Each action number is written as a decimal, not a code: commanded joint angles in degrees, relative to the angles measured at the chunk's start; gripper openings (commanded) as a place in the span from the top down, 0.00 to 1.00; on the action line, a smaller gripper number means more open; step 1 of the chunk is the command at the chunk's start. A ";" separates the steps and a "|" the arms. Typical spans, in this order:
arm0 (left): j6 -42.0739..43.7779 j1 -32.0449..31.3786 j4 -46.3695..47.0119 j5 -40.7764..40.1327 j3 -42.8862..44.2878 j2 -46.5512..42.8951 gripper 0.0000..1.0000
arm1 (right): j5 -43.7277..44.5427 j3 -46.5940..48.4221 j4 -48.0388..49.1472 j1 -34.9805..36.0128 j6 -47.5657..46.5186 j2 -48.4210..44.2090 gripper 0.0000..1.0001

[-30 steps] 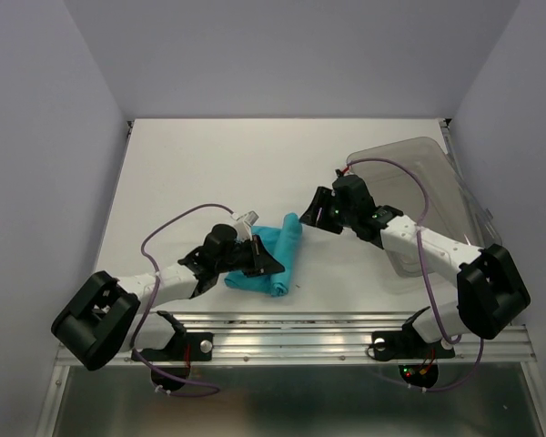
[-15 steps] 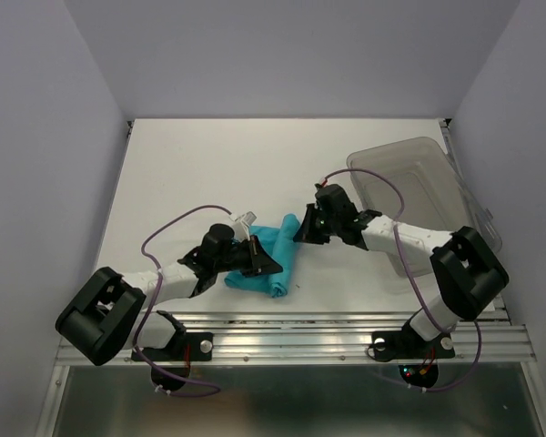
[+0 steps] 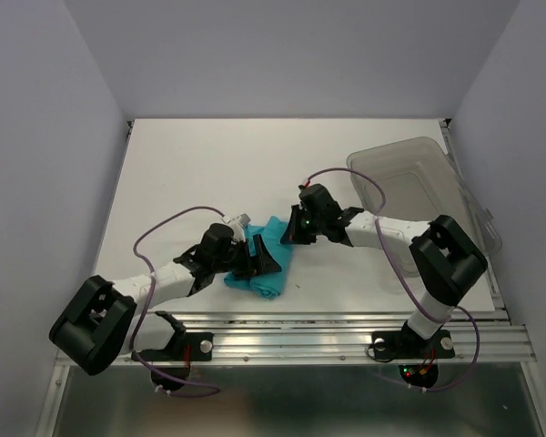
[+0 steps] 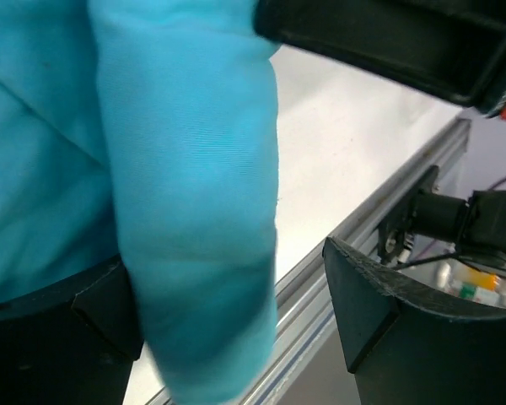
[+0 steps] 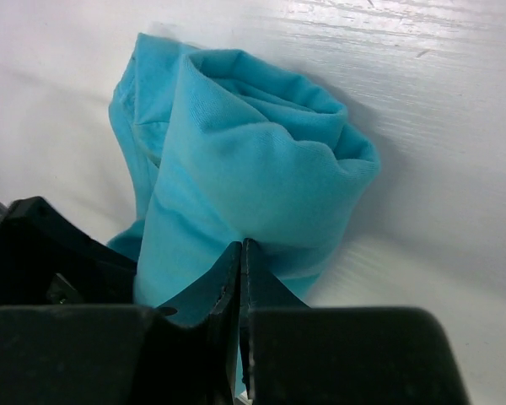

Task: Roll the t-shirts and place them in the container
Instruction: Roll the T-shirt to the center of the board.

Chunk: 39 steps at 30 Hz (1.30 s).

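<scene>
The teal t-shirt point(image 3: 271, 248) lies as a loose roll on the white table near its front edge. My left gripper point(image 3: 257, 264) stands open around the roll's near part. In the left wrist view the roll point(image 4: 185, 194) hangs between its spread fingers point(image 4: 405, 329), close to the left one. My right gripper point(image 3: 289, 233) is shut at the roll's far end. In the right wrist view its joined tips point(image 5: 242, 250) press against the underside of the rolled end point(image 5: 253, 160). I see no cloth between them.
A clear grey-tinted bin point(image 3: 437, 182) stands at the right, behind the right arm. The metal rail point(image 3: 346, 328) runs along the table's front edge just below the roll. The right arm's black body point(image 4: 388, 42) shows close above the left gripper.
The left gripper has opened from its grip on the roll. The right gripper closed, moved left to the roll's far end, and that end now sits shorter and bunched.
</scene>
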 commanded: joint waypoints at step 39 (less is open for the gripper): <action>-7.34 1.99 -38.88 -35.51 13.90 -14.93 1.00 | -4.84 14.31 -7.46 6.67 -10.39 2.79 0.93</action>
